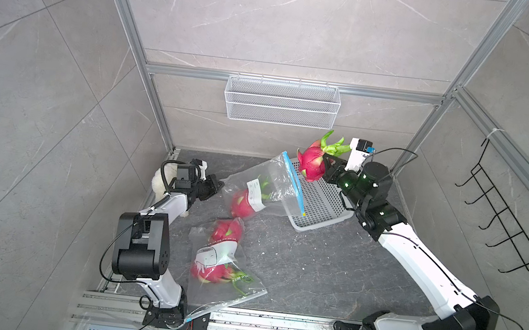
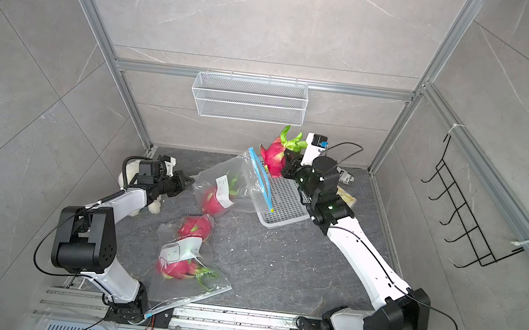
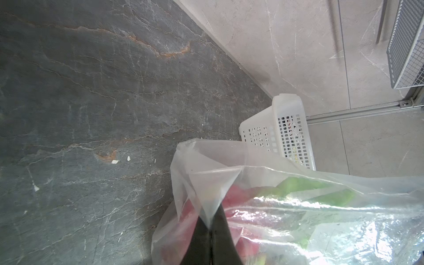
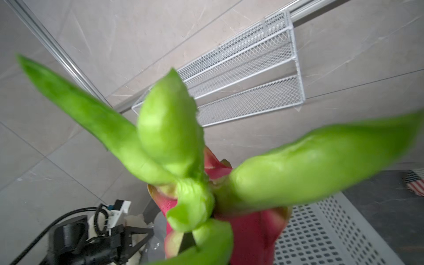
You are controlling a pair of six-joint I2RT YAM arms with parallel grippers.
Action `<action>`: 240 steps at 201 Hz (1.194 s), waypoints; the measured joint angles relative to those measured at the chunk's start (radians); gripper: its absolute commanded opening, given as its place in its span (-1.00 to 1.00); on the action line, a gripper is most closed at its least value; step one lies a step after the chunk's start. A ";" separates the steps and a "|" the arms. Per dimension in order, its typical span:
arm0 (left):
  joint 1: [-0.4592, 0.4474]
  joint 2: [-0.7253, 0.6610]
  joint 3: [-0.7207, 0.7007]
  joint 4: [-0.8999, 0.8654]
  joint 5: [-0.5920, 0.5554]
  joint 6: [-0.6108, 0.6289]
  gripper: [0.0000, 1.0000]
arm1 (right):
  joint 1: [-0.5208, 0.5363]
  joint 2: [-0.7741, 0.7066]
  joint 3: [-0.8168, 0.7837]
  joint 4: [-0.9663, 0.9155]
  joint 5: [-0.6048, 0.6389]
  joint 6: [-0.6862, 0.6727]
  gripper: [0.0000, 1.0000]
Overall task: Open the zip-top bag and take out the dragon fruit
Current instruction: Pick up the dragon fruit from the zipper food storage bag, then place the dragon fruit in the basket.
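We saw a magenta-pink dragon fruit (image 1: 311, 166) with bright green spikes, a clear zip-top bag (image 1: 274, 182) edged by a blue zip strip, a white tray (image 1: 324, 208) dotted with a grid of holes, a white mesh wire basket (image 1: 282, 103), and a dark grey tabletop (image 1: 312, 273) veined pale and rust.

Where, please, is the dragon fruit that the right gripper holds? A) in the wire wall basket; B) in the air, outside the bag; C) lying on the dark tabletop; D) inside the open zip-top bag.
B: the right gripper is shut on the dragon fruit, held up clear of the zip-top bag, over the far end of the white perforated tray.
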 measured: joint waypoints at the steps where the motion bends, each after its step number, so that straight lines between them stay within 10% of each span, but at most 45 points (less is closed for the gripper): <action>1: 0.000 0.000 0.000 0.000 0.000 0.000 -1.00 | -0.002 0.006 0.007 -0.007 0.003 -0.005 -1.00; 203: 0.000 0.000 0.000 -0.002 0.008 0.008 -1.00 | -0.190 0.774 0.487 -0.247 -0.153 -0.022 -1.00; 240: 0.000 0.000 0.000 -0.002 0.008 0.008 -1.00 | -0.202 0.818 0.557 -0.284 -0.163 0.005 -0.22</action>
